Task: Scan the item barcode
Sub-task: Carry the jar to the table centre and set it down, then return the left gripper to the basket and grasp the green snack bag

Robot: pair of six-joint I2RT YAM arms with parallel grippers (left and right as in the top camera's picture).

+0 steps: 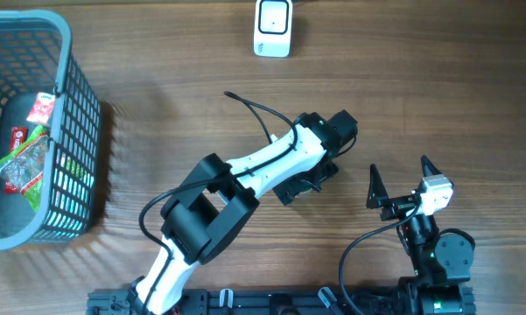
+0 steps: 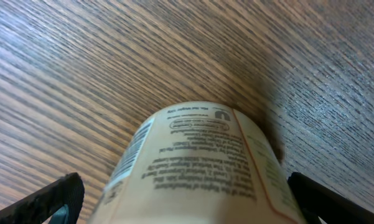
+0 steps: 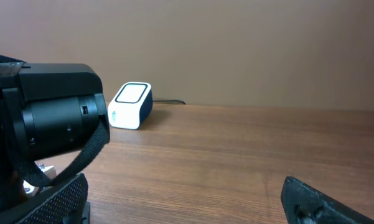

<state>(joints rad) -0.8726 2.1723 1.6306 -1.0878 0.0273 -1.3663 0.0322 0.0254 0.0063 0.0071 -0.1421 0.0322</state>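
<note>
Your left gripper (image 2: 183, 183) stands spread wide around the labelled canister (image 2: 199, 165), its length running out along the fingers, well short of the scanner (image 1: 273, 28); your right gripper (image 1: 399, 168), wide and empty, sits farther off.

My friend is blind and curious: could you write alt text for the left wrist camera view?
A pale cylindrical container with small print and a barcode on its label sits on a wooden table, between the open fingers of the left end effector.
</note>
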